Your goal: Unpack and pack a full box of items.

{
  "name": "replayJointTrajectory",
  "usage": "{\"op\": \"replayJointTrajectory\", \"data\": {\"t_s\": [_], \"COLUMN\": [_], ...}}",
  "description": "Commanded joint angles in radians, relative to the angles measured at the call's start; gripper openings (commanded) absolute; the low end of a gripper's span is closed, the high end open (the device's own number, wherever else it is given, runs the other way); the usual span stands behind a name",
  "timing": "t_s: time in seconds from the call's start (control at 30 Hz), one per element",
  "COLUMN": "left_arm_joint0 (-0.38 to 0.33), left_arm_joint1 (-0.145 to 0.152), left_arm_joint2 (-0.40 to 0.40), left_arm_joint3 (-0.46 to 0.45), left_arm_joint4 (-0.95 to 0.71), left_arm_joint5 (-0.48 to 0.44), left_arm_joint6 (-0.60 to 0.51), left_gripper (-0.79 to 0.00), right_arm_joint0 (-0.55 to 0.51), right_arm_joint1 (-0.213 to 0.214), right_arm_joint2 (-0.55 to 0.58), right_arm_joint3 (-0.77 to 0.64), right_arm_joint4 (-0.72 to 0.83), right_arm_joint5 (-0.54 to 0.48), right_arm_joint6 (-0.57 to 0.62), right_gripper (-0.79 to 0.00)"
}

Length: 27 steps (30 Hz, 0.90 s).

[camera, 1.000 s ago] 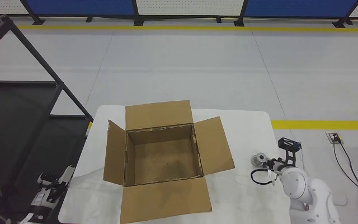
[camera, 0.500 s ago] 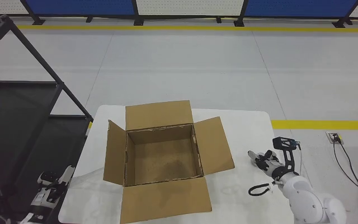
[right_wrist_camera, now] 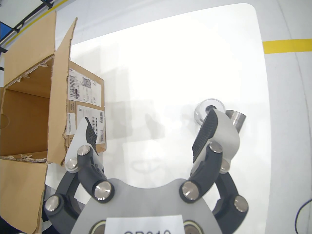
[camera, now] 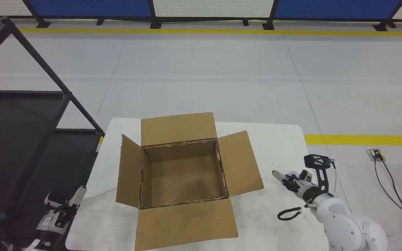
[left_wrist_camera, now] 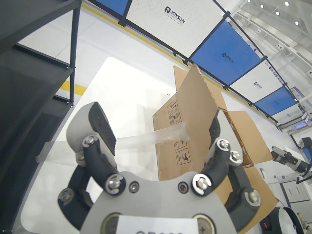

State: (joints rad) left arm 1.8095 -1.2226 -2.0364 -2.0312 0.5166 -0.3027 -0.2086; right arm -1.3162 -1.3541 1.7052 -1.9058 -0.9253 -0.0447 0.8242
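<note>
My right pincer (right_wrist_camera: pixel 148 132) hangs spread wide over the white desk (camera: pixel 276 138), at about four o'clock from the brown cardboard box (camera: pixel 182 182). The box stands at the desk's middle with all four flaps folded out, its bare cardboard floor showing. A small clear round piece with a short metal tube (right_wrist_camera: pixel 214 103) sits on the desk, partly behind one right finger. My left pincer (left_wrist_camera: pixel 158 132) is spread too, off the desk's eight o'clock edge. A strip of clear tape (left_wrist_camera: pixel 151 136) crosses between its fingers.
</note>
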Motion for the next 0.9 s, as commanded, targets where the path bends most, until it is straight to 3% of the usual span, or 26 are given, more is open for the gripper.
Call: {"op": "replayJointTrajectory", "data": {"t_s": [0.0, 0.17, 0.33, 0.7, 0.87], "left_arm_joint0": [0.012, 0.046, 0.06, -0.028, -0.052], "left_arm_joint1": [0.002, 0.009, 0.011, 0.006, 0.006], "left_arm_joint2": [0.002, 0.008, 0.04, 0.166, 0.197], "left_arm_joint3": [-0.001, -0.005, 0.003, 0.043, 0.066], "left_arm_joint4": [0.031, 0.167, 0.306, 0.688, 0.749], "left_arm_joint5": [-0.077, -0.278, -0.375, -0.19, -0.153], "left_arm_joint6": [0.004, 0.018, 0.06, 0.207, 0.244], "left_gripper": [0.0, 0.0, 0.0, 0.0, 0.0], "right_arm_joint0": [0.0, -0.01, -0.014, -0.002, 0.002], "right_arm_joint1": [0.003, 0.012, 0.023, 0.051, 0.062], "right_arm_joint2": [0.006, 0.031, 0.058, 0.068, 0.059], "right_arm_joint3": [-0.003, -0.014, -0.006, 0.031, 0.042], "right_arm_joint4": [0.048, 0.173, 0.34, 0.42, 0.428], "right_arm_joint5": [-0.034, -0.125, -0.209, -0.281, -0.289], "right_arm_joint6": [0.007, 0.028, 0.072, 0.137, 0.15], "right_gripper": [0.0, 0.0, 0.0, 0.0, 0.0]}}
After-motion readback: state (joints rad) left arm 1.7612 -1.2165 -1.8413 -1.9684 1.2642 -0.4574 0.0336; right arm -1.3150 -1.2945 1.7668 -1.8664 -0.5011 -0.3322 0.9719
